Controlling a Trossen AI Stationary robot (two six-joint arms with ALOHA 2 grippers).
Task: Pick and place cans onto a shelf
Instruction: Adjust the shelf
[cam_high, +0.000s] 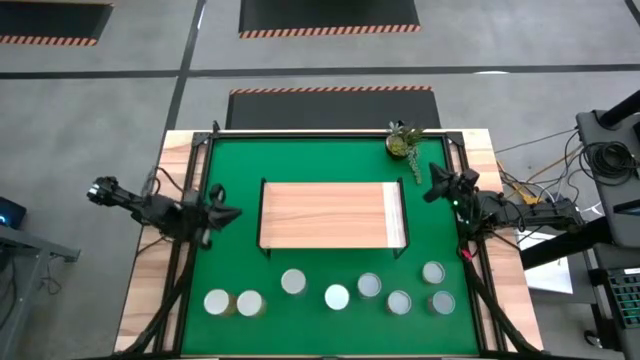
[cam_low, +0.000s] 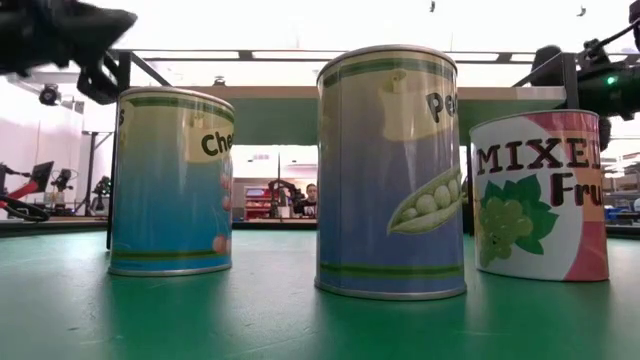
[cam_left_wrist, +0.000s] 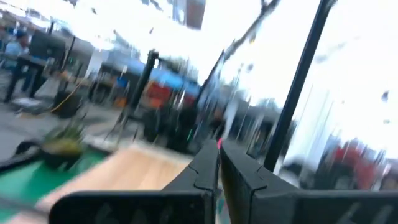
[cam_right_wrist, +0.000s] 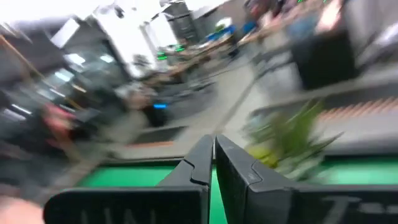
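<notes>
Left gripper (cam_high: 228, 214) hangs just off the shelf's (cam_high: 330, 214) left end, fingers (cam_left_wrist: 202, 171) pressed together, holding nothing. Right gripper (cam_high: 432, 186) sits off the shelf's right end, near the potted plant (cam_high: 403, 142), fingers (cam_right_wrist: 200, 160) pinched together too, empty. The shelf top is bare. All eight cans (cam_high: 337, 296) stand on the green mat (cam_high: 235, 170) in front of the shelf, untouched. I'd call it the very start: every can left to place.

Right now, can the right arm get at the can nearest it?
Probably yes. The right gripper hangs shut, holding nothing, beside the shelf; bare green mat lies between it and the can.
</notes>
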